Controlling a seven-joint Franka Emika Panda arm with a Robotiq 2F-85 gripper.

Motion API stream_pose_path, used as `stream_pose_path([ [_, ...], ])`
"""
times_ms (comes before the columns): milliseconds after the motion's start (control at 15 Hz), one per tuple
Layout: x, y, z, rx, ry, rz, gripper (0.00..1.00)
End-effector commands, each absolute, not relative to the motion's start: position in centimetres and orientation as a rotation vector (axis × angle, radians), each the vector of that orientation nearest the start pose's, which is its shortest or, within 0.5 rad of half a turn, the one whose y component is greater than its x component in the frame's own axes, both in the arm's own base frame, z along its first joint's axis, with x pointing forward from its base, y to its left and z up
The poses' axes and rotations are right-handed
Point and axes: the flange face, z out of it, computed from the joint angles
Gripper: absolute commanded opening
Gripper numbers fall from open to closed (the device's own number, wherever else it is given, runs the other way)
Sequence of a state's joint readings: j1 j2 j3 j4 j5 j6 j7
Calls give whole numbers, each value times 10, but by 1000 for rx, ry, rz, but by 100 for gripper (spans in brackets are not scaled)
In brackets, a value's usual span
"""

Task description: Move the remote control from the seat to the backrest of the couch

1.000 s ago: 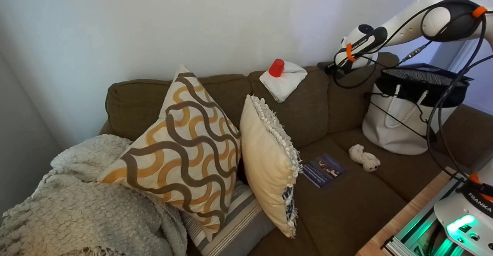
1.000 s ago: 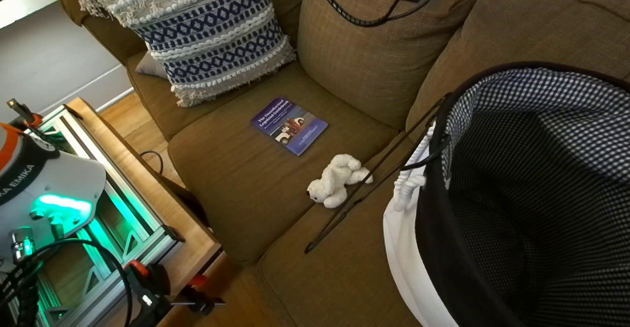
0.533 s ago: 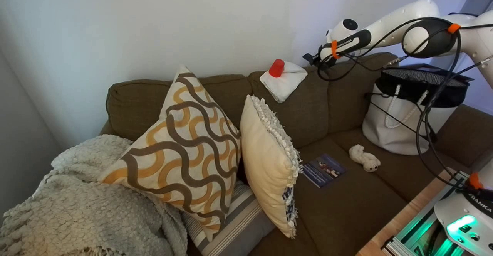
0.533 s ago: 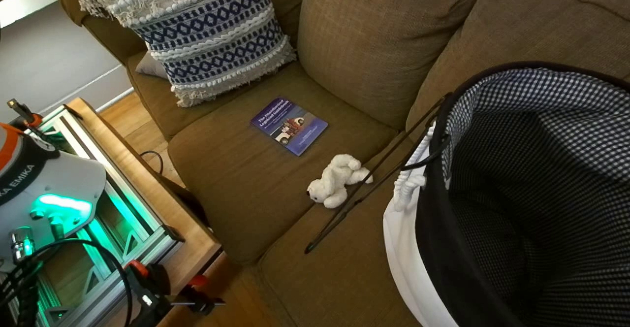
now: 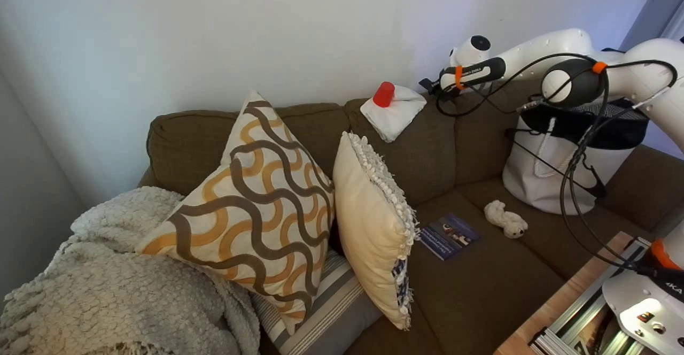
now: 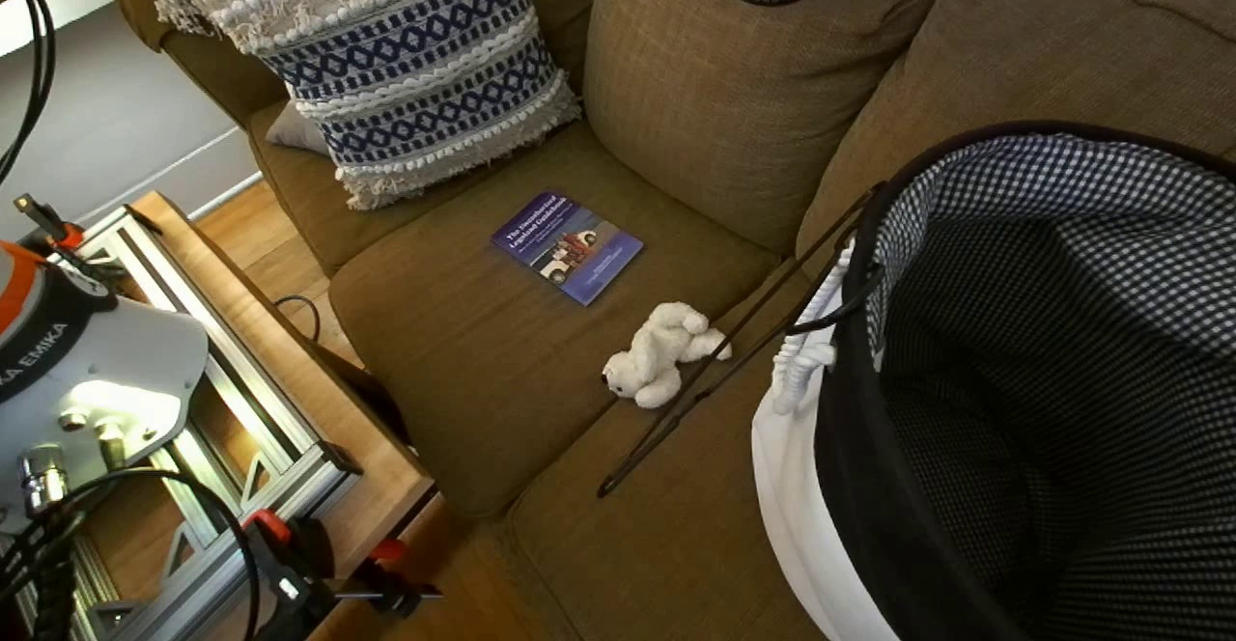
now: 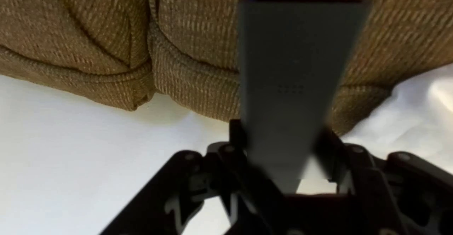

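Note:
A dark grey remote control (image 7: 300, 61) is held between the fingers of my gripper (image 7: 283, 136) in the wrist view. In an exterior view the gripper (image 5: 440, 84) is at the top of the couch's backrest (image 5: 422, 157), right of the white cloth, and the remote's end (image 5: 426, 83) sticks out to the left. In the wrist view the remote covers part of the backrest's rounded top edge (image 7: 198, 33); I cannot tell whether it touches. The dark-brown seat (image 6: 444, 361) lies below. The gripper is out of view in an exterior view where only its cable shows.
A red cup (image 5: 383, 94) stands on a folded white cloth (image 5: 398, 114) over the backrest. A book (image 6: 570, 245) and white plush toy (image 6: 657, 356) lie on the seat. A large bag (image 6: 840, 487) stands right; a patterned pillow (image 5: 267, 194) and fringed pillow (image 5: 368, 226) lean left.
My gripper has moved left along the backrest's top with the remote, rising first and then dropping slightly. The arm's elbow has come lower and left. The base light turned from green to white.

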State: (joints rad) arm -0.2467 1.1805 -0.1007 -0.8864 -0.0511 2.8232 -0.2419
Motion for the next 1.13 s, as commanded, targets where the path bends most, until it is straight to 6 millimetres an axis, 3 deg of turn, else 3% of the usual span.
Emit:
stream_pose_path([
  [0,807,-253,235,-3207,-19,-1216,27],
  [67,807,-254,231,-3207,-17,-1212,77],
  [133,807,-254,228,-3206,-12,-1203,77],
  [333,810,-249,232,-3214,-22,-1178,98],
  [533,815,-233,268,-3185,-77,-1222,100],
  [800,813,-198,320,-3115,-407,-1294,100],
  [1000,806,-181,346,-3057,-579,-1435,100],
  [1067,821,-186,341,-3079,-470,-1414,100],
])
